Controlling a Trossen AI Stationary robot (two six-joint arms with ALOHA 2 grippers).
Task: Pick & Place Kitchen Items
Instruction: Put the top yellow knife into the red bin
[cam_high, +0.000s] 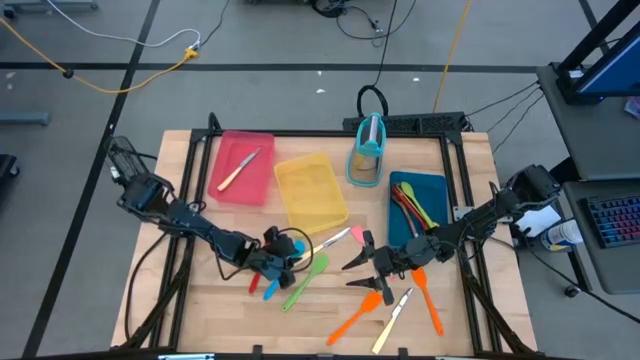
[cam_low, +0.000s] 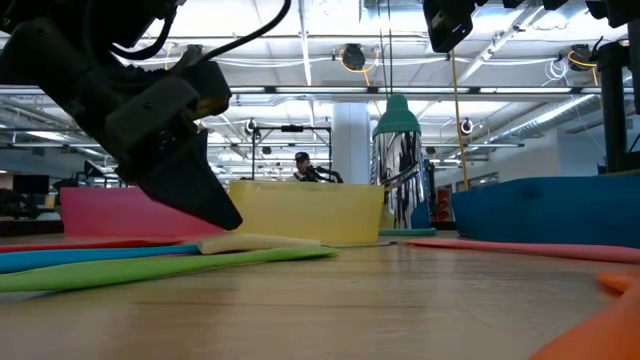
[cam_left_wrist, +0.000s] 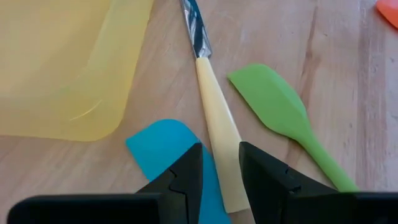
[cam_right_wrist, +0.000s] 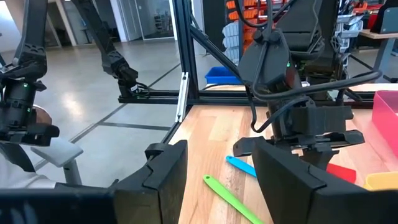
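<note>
Closest to you in the left wrist view, the left gripper has its fingers apart and straddling the cream-handled knife, whose handle runs between them toward the steel blade by the yellow tray. Whether the pads already touch the handle, you cannot tell, so treat the knife as not yet gripped. Beside it lie the blue spatula, partly under one finger, and the green spatula on the other side.

To do this well, close only once both pads sit on the handle's sides; otherwise the finger over the blue blade may pinch or drag it. Lift straight up before travelling.

Farther across the bench, your right gripper hangs with fingers spread and nothing between them, above the orange spatulas and another cream-handled utensil. Keep it there so the arms stay apart.

Beyond, the red tray holds a wooden-looking piece, the blue tray several utensils, and the teal holder stands behind.
</note>
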